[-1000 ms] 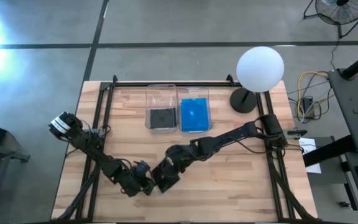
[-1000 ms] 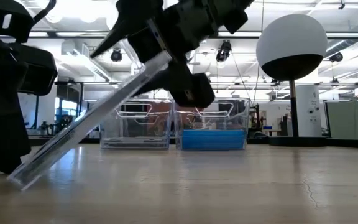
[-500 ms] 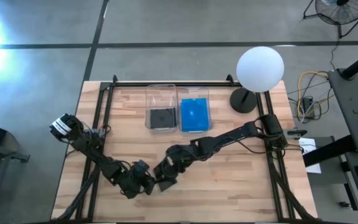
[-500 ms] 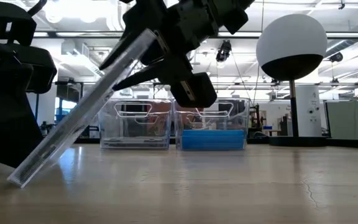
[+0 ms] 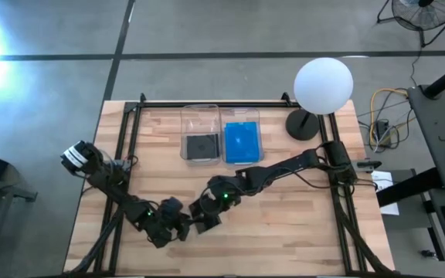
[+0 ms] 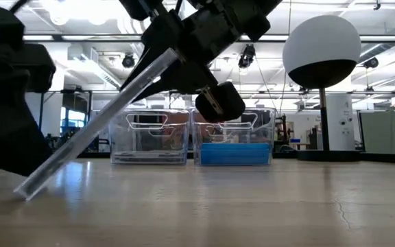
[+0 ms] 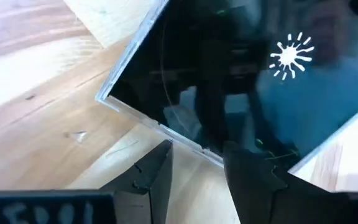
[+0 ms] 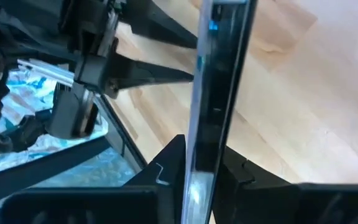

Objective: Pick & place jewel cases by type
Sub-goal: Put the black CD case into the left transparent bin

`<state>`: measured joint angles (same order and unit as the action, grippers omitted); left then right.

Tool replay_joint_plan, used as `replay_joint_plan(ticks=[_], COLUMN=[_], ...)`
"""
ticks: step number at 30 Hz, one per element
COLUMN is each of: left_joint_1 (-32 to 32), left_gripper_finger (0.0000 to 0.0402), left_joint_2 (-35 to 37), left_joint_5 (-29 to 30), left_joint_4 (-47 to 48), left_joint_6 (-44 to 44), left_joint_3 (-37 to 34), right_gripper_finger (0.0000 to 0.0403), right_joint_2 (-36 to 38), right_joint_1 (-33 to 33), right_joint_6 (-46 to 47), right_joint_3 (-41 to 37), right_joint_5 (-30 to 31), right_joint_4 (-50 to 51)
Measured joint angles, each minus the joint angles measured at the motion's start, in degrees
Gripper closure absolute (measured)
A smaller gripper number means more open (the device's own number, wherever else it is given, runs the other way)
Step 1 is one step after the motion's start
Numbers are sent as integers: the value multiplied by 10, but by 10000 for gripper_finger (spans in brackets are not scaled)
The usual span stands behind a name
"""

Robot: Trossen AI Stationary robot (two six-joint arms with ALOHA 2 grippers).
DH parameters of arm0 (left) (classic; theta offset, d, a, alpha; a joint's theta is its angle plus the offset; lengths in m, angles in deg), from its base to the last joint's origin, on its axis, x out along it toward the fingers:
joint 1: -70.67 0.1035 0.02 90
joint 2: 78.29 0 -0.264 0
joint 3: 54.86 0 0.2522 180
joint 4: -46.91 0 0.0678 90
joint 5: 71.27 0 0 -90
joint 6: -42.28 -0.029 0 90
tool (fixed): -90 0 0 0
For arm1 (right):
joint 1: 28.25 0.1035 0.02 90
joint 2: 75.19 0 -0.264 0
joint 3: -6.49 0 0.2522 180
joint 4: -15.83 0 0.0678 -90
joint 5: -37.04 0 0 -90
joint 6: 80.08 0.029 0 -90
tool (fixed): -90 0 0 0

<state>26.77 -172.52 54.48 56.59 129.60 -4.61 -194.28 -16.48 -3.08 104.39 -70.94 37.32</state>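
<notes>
Jewel case [image 6: 94,127] propped on edge near the front of the table [image 5: 300,208], lower corner on the wood, upper edge up in the right gripper [image 5: 205,218]; and that right gripper is clamped tight on it, the edge-on case sandwiched between its two fingers [image 8: 166,171] in the right wrist view. Dark one, this, glossy black face filling the left wrist view, so by type it belongs with the dark case in the left clear bin [image 5: 200,133], not the blue ones in the right bin [image 5: 242,131] beside it. Both bins sit well apart from the action, at the back of the table.

Left gripper [image 5: 178,226] sits just beside the low end of the case, fingers [image 7: 151,177] spread and not closed on anything, the case edge right in front of them.

How will it handle? My read: light, stiff, thin plastic, slick on the faces, and likely to crack or pop open if squeezed hard at a corner. Pinching across the thin edge, as the right gripper does, looks the sensible hold; the risk is it pivoting or sliding in the fingers once the bottom corner leaves the wood
</notes>
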Motion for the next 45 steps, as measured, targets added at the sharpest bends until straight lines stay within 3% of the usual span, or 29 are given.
replay_joint_plan(ticks=[3, 8, 17, 21, 25, 28, 31, 36, 41, 45], left_joint_1=[-23, -89, -142, -137, -135, -135, -135, -135, -134, -134], left_gripper_finger=[277, 277, 277, 277, 277, 277, 277, 278, 278, 278], left_joint_2=[23, 81, 180, 232, 296, 345, 386, 427, 447, 459], left_joint_5=[18, 122, 177, 251, 337, 359, 363, 371, 398, 399], left_joint_4=[45, 142, 212, 215, 217, 218, 221, 222, 222, 223], left_joint_6=[27, 103, 138, 179, 152, 92, 31, -27, -45, -51], left_joint_3=[0, -3, -3, -3, -3, -3, -3, -3, -2, -2], right_gripper_finger=[361, 368, 370, 370, 370, 370, 370, 369, 361, 323], right_joint_2=[9, 37, 130, 169, 178, 155, 124, 66, -11, -74], right_joint_1=[-2, -7, -42, -93, -174, -231, -265, -292, -290, -290], right_joint_6=[-4, -4, 34, 2, -46, -63, -78, -82, -113, -125], right_joint_3=[0, 0, 1, 1, 2, 2, 9, 50, 142, 228], right_joint_5=[-6, 3, 170, 210, 169, 108, 85, 21, 30, 27], right_joint_4=[9, 30, 76, 78, 79, 84, 87, 79, 131, 216])
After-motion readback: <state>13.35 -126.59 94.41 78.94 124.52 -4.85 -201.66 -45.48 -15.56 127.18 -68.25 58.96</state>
